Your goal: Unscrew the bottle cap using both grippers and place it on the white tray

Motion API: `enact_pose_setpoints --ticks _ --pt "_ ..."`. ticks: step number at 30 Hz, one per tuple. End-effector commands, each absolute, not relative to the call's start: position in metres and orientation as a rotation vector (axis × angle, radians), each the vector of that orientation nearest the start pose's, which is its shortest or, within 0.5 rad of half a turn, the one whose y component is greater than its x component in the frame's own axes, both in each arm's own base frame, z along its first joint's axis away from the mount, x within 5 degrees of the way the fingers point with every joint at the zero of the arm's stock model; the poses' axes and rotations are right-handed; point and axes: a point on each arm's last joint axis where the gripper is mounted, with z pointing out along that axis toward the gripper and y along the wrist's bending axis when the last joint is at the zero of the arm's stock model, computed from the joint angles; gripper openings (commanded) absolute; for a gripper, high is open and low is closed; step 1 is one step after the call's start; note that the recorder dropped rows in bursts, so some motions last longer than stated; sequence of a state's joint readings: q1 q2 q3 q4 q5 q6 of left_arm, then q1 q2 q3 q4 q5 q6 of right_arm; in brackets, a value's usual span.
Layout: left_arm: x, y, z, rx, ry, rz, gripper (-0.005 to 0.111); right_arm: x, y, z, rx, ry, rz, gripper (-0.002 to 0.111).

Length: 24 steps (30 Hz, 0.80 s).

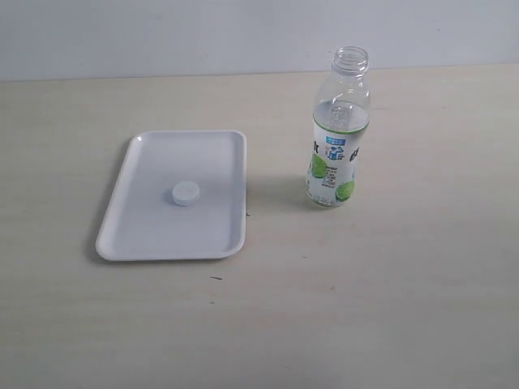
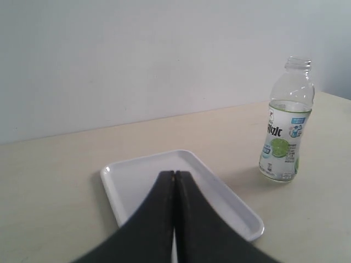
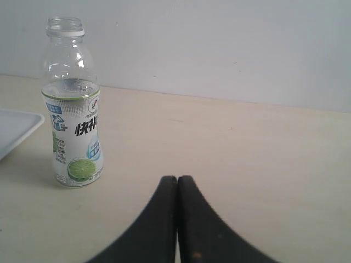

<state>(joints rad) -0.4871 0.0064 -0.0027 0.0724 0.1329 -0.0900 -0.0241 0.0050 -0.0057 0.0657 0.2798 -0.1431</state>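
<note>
A white tray [image 1: 138,235] lies on the left of the pale surface [image 1: 389,308] with the bottle cap [image 1: 186,193] resting flat near its middle, clear of the low rim; on the evidence here the task looks done. The left end effector [image 2: 174,174] is clenched on nothing, its black fingers pressed tip to tip, and in its wrist view it looks down the length of the tray, the cap hidden behind those fingers. To the right of the tray, and apart from it, the bottle [image 1: 336,154] stands upright with its threaded neck open; it may hold clear liquid up to the top of its label, though that is hard to tell. The right end effector [image 3: 176,178] is likewise clenched and empty, facing the bottle across bare surface. The risks now lie in any careless move: a low sweep by the left arm could shove the tray and send the light cap sliding over its shallow rim, while a knock from the right arm could topple the uncapped bottle and spill whatever it holds.
</note>
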Motion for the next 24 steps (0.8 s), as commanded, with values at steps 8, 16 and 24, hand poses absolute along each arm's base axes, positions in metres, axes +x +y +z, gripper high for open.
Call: enact_pose_setpoints --ticks 8,16,24 --pt "0.052 -0.011 0.181 0.196 1.835 -0.17 0.0 0.055 0.0 0.189 -0.058 1.751 -0.054 0.0" --pt "0.053 -0.005 0.181 0.094 1.841 -0.086 0.0 0.055 0.0 0.189 -0.058 1.751 -0.054 0.0" --pt "0.053 -0.005 0.181 0.09 1.841 -0.083 0.0 0.055 0.0 0.189 -0.058 1.751 -0.054 0.0"
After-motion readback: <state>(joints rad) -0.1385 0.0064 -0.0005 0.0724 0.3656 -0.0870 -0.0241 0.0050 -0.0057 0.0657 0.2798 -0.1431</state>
